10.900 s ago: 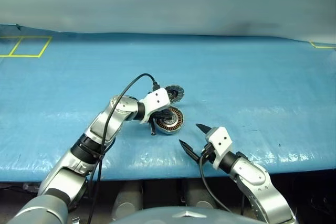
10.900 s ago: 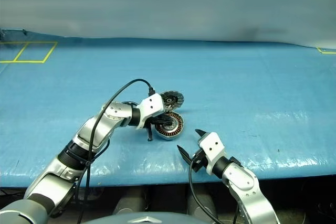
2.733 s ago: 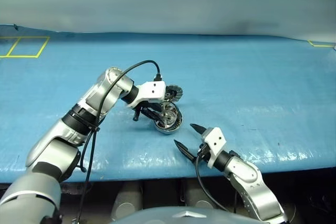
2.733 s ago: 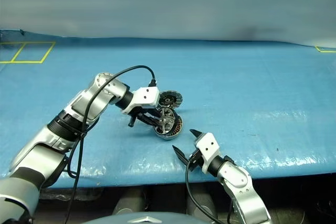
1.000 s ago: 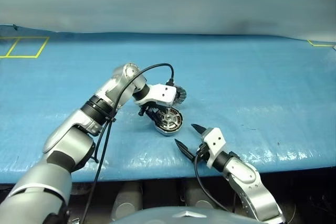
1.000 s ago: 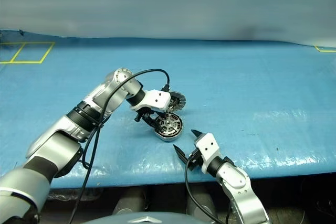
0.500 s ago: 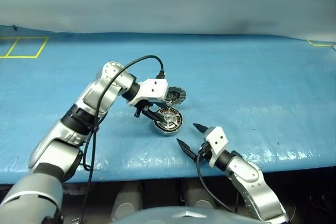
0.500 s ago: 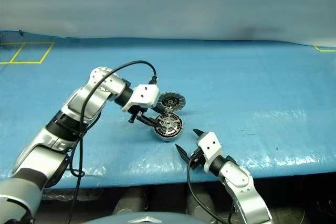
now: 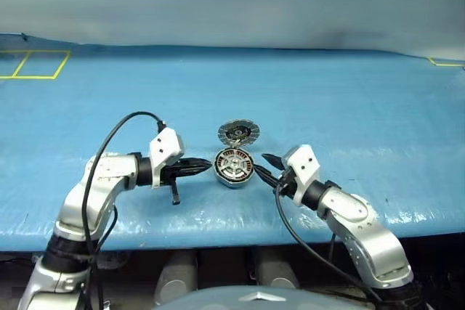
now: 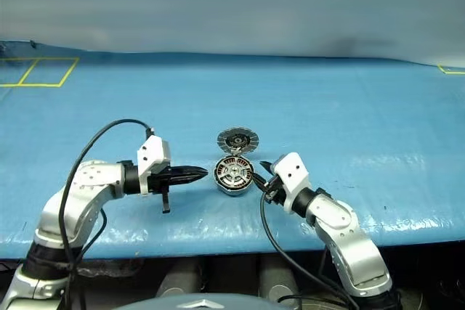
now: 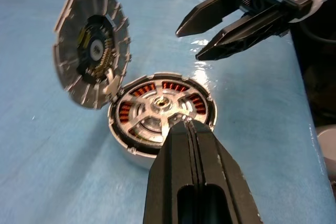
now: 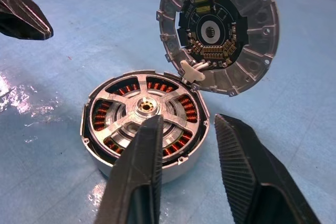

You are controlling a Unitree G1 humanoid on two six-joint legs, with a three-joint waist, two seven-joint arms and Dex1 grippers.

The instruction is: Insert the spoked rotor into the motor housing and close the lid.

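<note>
Spoked rotor [image 12: 144, 109] now sitting inside motor housing [image 12: 100, 156], frame centre; lid [image 12: 220, 30] standing open. Left tool [image 9: 205, 165] withdrawn, clenched empty; right tool [image 12: 184, 145] approaching, part-open, grasping nothing. Lid closing remaining.

Stereo head pair looking forward and down over the blue table [image 9: 349, 99] from well back, each wrist camera low and close, sighting along its own jaws from opposite sides, all four sharing the motor housing [image 12: 144, 121] and open lid [image 11: 92, 45]
</note>
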